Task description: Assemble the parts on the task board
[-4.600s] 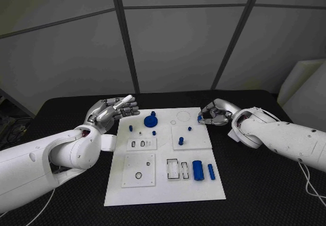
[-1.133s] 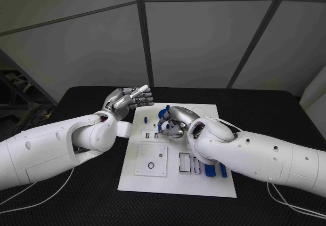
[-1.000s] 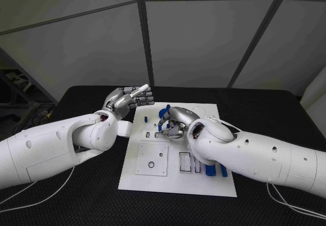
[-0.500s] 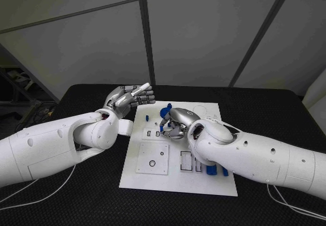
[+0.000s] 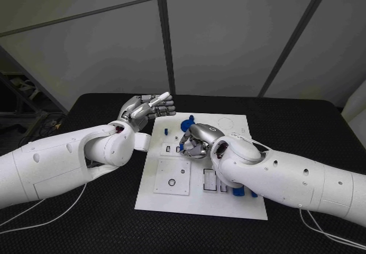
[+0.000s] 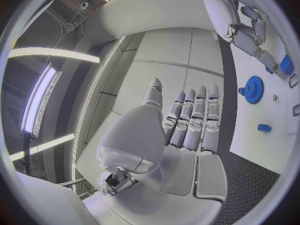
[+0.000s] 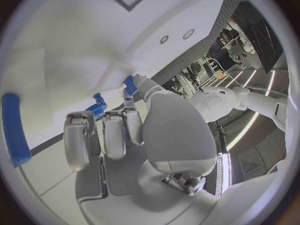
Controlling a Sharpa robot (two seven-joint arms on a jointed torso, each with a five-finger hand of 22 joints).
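right hand (image 5: 194,143): over the task board (image 5: 229,203) middle, pinching a small blue part (image 7: 130,84) at the fingertips, apparently for seating
left hand (image 5: 145,110): raised beside board's far left edge, fingers extended, holding nothing; kept clear
blue gear (image 6: 253,89): standing on board's far end, just beyond right hand

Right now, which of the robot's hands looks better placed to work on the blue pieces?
The right hand: its fingers sit over the task board beside the blue gear. The left hand is raised off the board's edge.
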